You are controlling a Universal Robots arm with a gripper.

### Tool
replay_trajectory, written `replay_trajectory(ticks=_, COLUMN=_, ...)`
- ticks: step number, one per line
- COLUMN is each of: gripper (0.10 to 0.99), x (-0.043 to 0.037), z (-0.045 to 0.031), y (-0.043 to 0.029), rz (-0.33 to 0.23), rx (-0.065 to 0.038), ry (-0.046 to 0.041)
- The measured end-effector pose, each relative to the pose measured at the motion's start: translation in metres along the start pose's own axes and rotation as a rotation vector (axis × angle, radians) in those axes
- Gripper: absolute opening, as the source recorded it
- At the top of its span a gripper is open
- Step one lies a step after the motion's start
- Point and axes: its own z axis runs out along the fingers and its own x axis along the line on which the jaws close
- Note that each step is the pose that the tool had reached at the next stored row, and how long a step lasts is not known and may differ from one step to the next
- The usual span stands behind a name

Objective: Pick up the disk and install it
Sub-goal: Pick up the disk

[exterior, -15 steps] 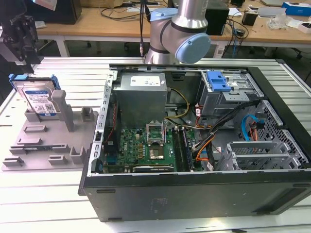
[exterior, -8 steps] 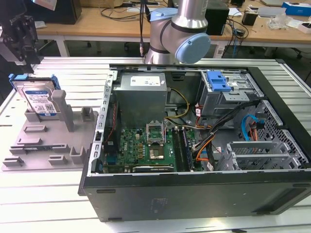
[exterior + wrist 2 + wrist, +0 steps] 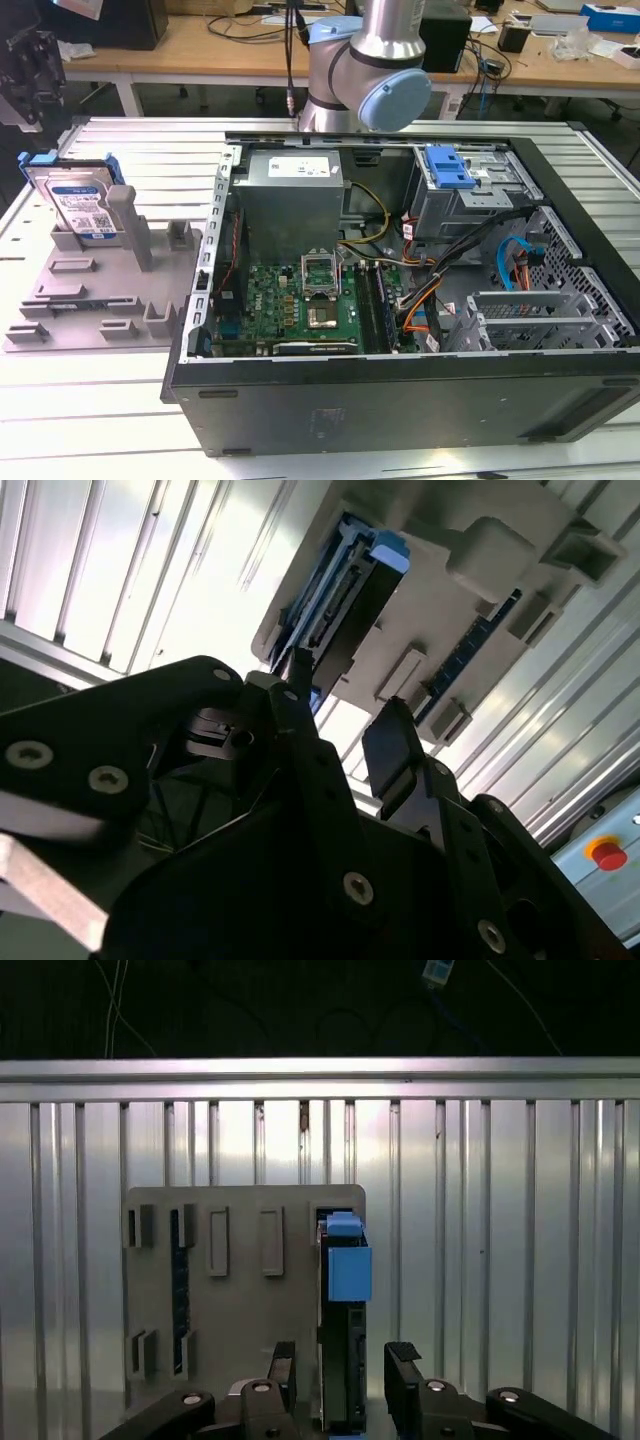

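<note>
The disk point(image 3: 82, 205) stands on edge in a grey holder point(image 3: 100, 300) on the table, at the exterior view's left. It is a silver drive with a blue-and-white label in a blue bracket. In the first wrist view the disk point(image 3: 345, 1270) appears edge-on in the holder point(image 3: 240, 1300). My gripper point(image 3: 343, 1365) is open, and its two black fingers point(image 3: 283, 1360) line up on either side of the disk's edge without touching it. In the second wrist view the open gripper point(image 3: 340, 730) points toward the disk point(image 3: 340, 580) from a distance.
An open computer case point(image 3: 400, 400) lies at the exterior view's right of the holder, with a grey power-supply box point(image 3: 290, 195), a motherboard point(image 3: 300, 300) and a drive cage with a blue latch point(image 3: 450, 170). The arm point(image 3: 370, 60) rises behind the case. The table is ribbed metal point(image 3: 500, 1260).
</note>
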Motion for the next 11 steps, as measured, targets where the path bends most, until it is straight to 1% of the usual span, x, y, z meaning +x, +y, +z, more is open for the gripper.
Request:
replay_trajectory(ticks=3, gripper=0.482, x=-0.0033, z=0.0013, y=0.0061, rz=-0.007, rx=0.0, ry=-0.0001)
replay_trajectory(ticks=7, gripper=0.482, x=-0.0061, z=0.0058, y=0.0167, rz=-0.027, rx=0.001, ry=-0.0009)
replay_trajectory(ticks=9, gripper=0.482, x=-0.0062, z=0.0113, y=0.0176, rz=-0.057, rx=0.001, ry=-0.002)
replay_trajectory(ticks=11, gripper=0.482, x=-0.0063, z=0.015, y=0.0185, rz=-0.079, rx=0.0, ry=-0.0034)
